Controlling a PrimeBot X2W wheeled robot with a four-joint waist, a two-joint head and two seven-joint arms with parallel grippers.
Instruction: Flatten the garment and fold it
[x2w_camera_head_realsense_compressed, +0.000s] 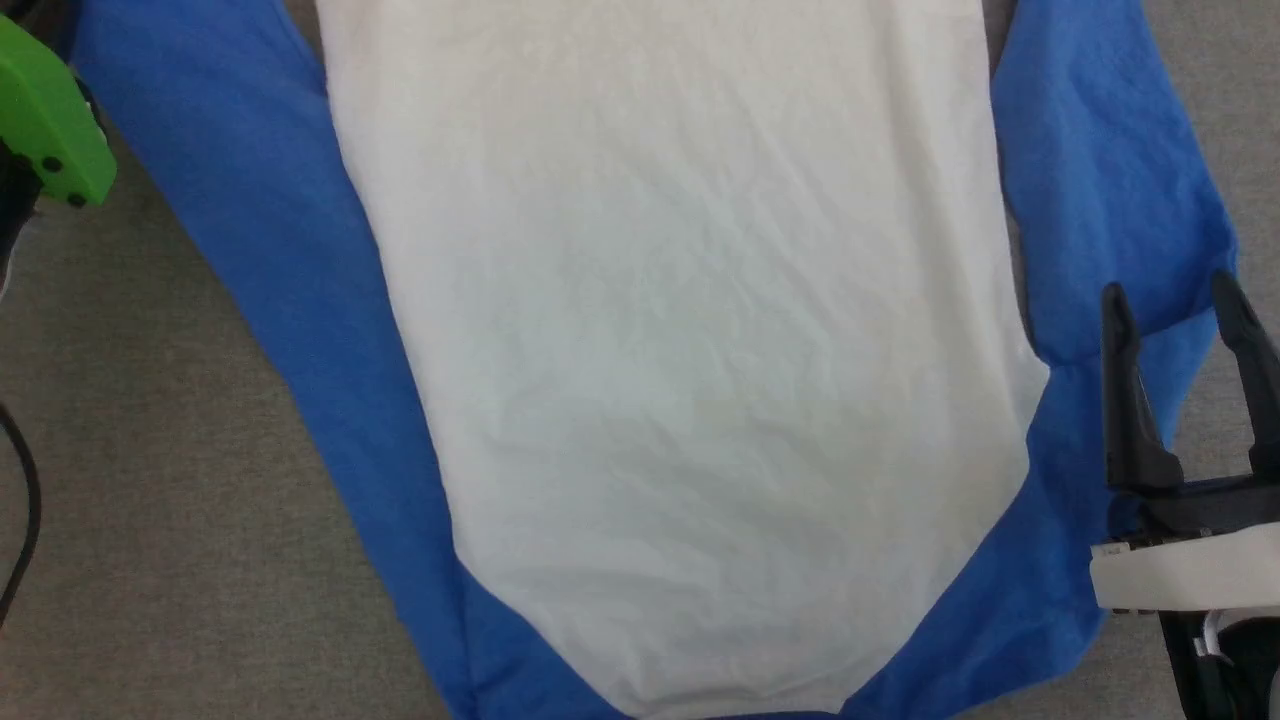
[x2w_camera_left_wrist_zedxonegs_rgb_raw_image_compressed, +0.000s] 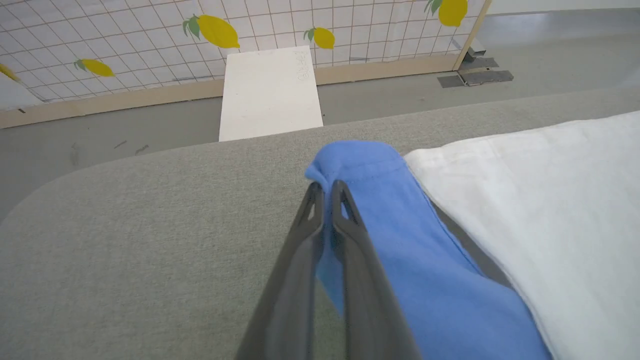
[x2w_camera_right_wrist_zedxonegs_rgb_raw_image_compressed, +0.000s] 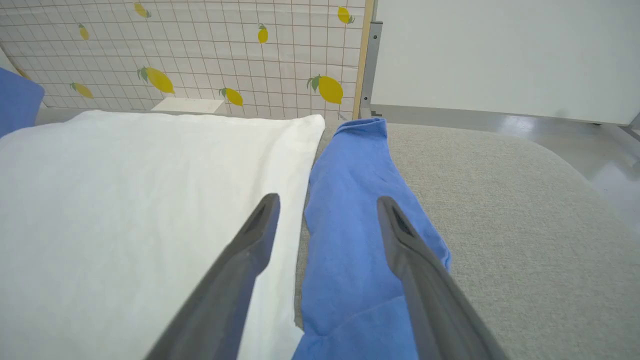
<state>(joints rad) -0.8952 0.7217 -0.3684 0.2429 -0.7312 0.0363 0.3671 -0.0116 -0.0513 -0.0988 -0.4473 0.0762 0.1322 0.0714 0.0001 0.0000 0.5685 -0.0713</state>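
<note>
The garment (x2w_camera_head_realsense_compressed: 680, 350) lies spread on the grey table, white body in the middle and a long blue sleeve down each side. In the left wrist view my left gripper (x2w_camera_left_wrist_zedxonegs_rgb_raw_image_compressed: 326, 186) is shut on the edge of the left blue sleeve (x2w_camera_left_wrist_zedxonegs_rgb_raw_image_compressed: 400, 240) close to its cuff, and blue fabric shows between the fingers. My right gripper (x2w_camera_head_realsense_compressed: 1175, 300) stands open at the lower right, above the right blue sleeve (x2w_camera_head_realsense_compressed: 1100, 180). In the right wrist view its fingers (x2w_camera_right_wrist_zedxonegs_rgb_raw_image_compressed: 260, 225) straddle the strip where that sleeve (x2w_camera_right_wrist_zedxonegs_rgb_raw_image_compressed: 360, 165) meets the white body (x2w_camera_right_wrist_zedxonegs_rgb_raw_image_compressed: 125, 190), with nothing gripped.
The grey padded table (x2w_camera_head_realsense_compressed: 150, 480) has rounded far corners (x2w_camera_left_wrist_zedxonegs_rgb_raw_image_compressed: 60, 190). A green housing (x2w_camera_head_realsense_compressed: 50, 120) sits at the head view's upper left, and a black cable (x2w_camera_head_realsense_compressed: 25, 500) runs below it. Beyond the table a white box stands in front of a lemon-patterned wall (x2w_camera_right_wrist_zedxonegs_rgb_raw_image_compressed: 200, 45).
</note>
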